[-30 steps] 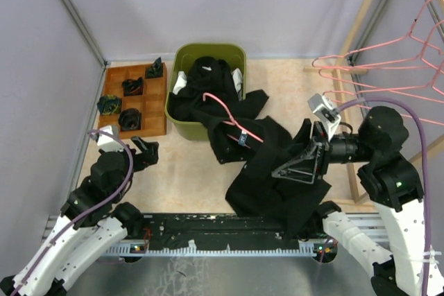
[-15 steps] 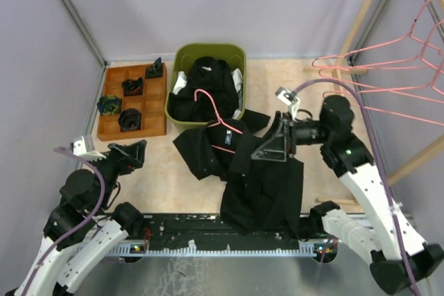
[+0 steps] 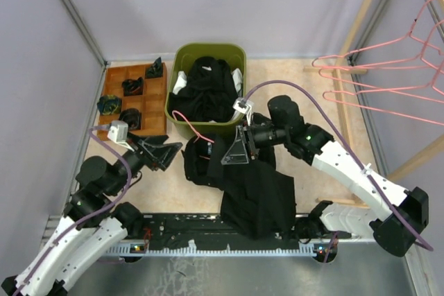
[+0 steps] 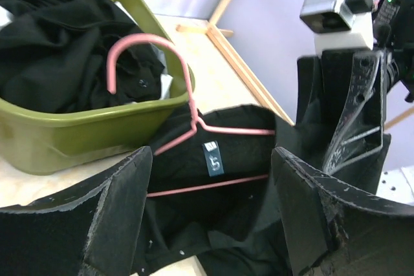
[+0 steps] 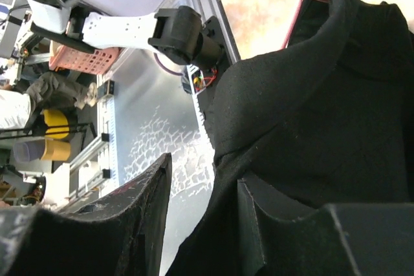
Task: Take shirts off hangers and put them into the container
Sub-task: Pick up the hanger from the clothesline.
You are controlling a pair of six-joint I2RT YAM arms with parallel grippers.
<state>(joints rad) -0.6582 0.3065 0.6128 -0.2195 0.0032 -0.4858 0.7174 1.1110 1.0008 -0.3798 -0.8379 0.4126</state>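
Observation:
A black shirt (image 3: 253,185) on a pink hanger (image 3: 187,124) hangs in front of the green container (image 3: 208,46), its lower part trailing to the table's near edge. My right gripper (image 3: 236,152) is shut on the shirt's cloth (image 5: 323,114) near the shoulder. My left gripper (image 3: 170,152) is open and points at the collar. In the left wrist view its fingers (image 4: 129,179) frame the hanger (image 4: 213,185) and collar label without touching. The hanger's hook (image 4: 139,40) stands free in front of the container (image 4: 77,130), which holds more dark shirts (image 3: 208,81).
A brown wooden tray (image 3: 154,119) with small dark items sits left of the container. Empty pink hangers (image 3: 388,74) hang on the wooden rack (image 3: 340,109) at the right. Grey walls close in the left and back.
My right gripper has carried the black shirt and hanger leftward, close to the container. My left arm has swung in toward the collar, its jaws narrowing slightly.

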